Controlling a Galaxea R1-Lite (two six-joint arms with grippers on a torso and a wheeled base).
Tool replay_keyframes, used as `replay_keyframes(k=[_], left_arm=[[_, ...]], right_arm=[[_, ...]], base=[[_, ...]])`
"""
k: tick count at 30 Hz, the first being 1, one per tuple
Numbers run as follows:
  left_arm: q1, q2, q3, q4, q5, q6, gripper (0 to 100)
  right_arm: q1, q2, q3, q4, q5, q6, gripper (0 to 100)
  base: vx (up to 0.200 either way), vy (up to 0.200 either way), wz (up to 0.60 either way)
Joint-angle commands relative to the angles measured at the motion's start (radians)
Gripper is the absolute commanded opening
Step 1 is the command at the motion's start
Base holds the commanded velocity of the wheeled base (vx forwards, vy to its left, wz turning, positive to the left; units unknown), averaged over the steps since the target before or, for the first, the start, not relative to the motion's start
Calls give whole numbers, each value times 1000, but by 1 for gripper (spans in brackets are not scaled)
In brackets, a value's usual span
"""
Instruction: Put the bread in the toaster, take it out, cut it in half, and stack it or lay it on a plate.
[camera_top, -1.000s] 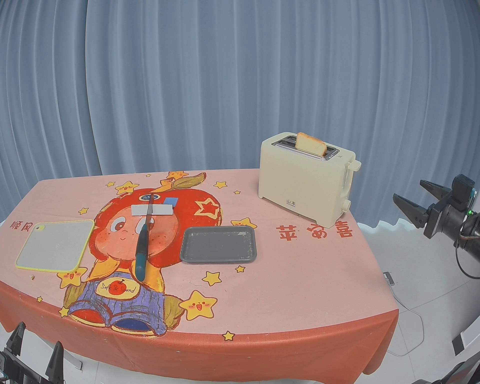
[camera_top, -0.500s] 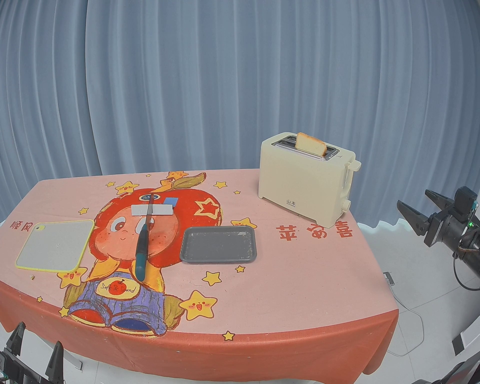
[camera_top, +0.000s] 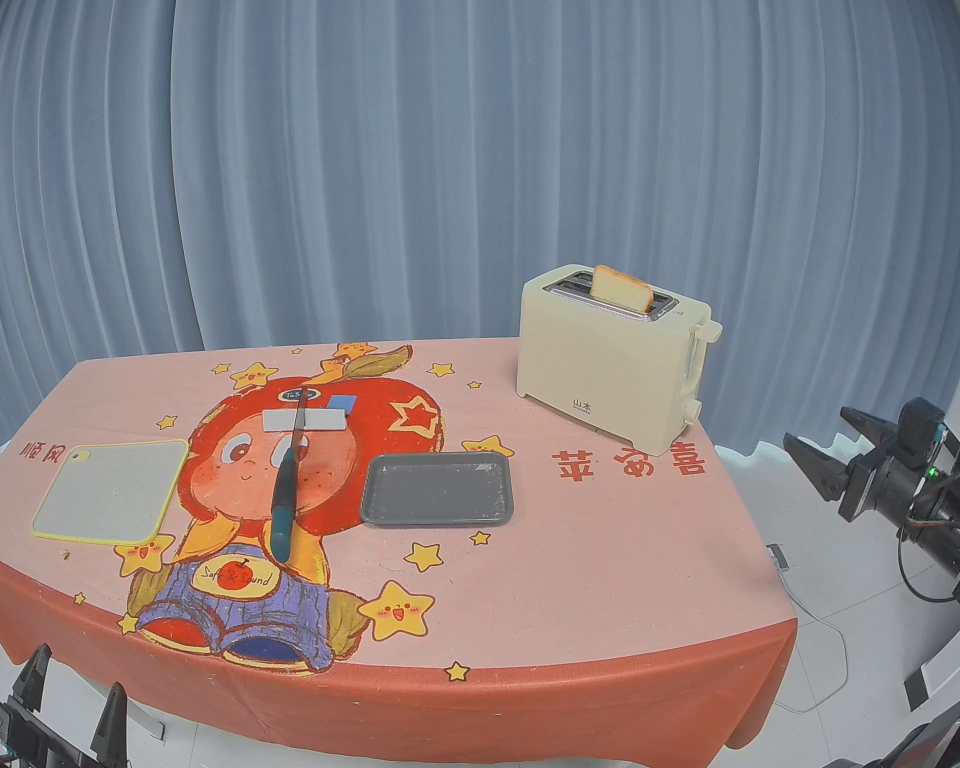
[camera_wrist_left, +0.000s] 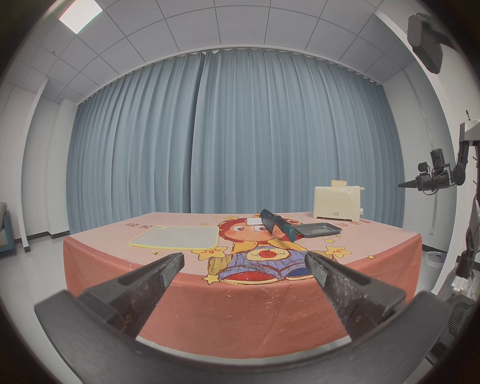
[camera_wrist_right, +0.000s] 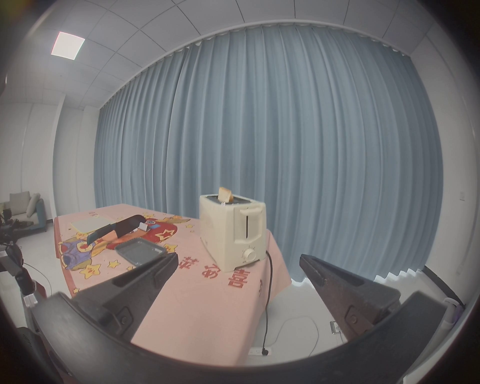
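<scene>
While the slice of bread (camera_top: 621, 287) stands upright in a slot of the toaster (camera_top: 605, 365), its browned top edge pokes above the rim. The cream toaster sits at the far right corner of the bench (camera_top: 600, 560), set at an angle to the bench edge, with its lever and knob on the end face that looks toward the right arm. A black cord (camera_wrist_right: 267, 300) hangs from that end down past the cloth to the floor.

Nearer the middle of the bench lies a grey tray (camera_top: 437, 489), flat and well apart from the toaster. Just to its left rests the knife (camera_top: 288, 470), teal handle toward the robot and blade pointing away, its tip lying across a small white strip (camera_top: 304, 419). Farther left, near the bench's left edge, is the cutting board (camera_top: 112, 490), pale with a yellow-green border.

Off the bench's right side, the right gripper (camera_top: 815, 424) hangs in the air level with the toaster's upper part, aimed toward it; its jaws are spread wide and carry nothing. In front of the near left corner of the bench, the left gripper (camera_top: 78, 670) points forward, jaws likewise parted and bare. A blue curtain (camera_top: 400, 150) fills the background.
</scene>
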Motion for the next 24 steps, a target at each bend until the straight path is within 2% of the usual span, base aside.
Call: replay_keyframes(k=[1,5,6,12,13,16,24], left_arm=[[0,-16,18,0,0,0,100],[0,-16,18,0,0,0,100],[0,-16,18,0,0,0,100],[0,-16,18,0,0,0,100],[0,-16,18,0,0,0,100],[0,-16,18,0,0,0,100],[0,-16,18,0,0,0,100]], right_arm=[[34,42,42,-1,2,0,100],[111,77,59,-3,-7,20,100],[111,77,59,-3,-7,20,0],[123,85,59,-46,-27,39,0],[123,89,60,-51,-50,39,0],[122,88,60,-51,-72,36,0],[113,83,51,-52,-77,32,0]], base=[[0,0,0],[0,0,0],[0,0,0],[0,0,0],[0,0,0],[0,0,0],[0,0,0]])
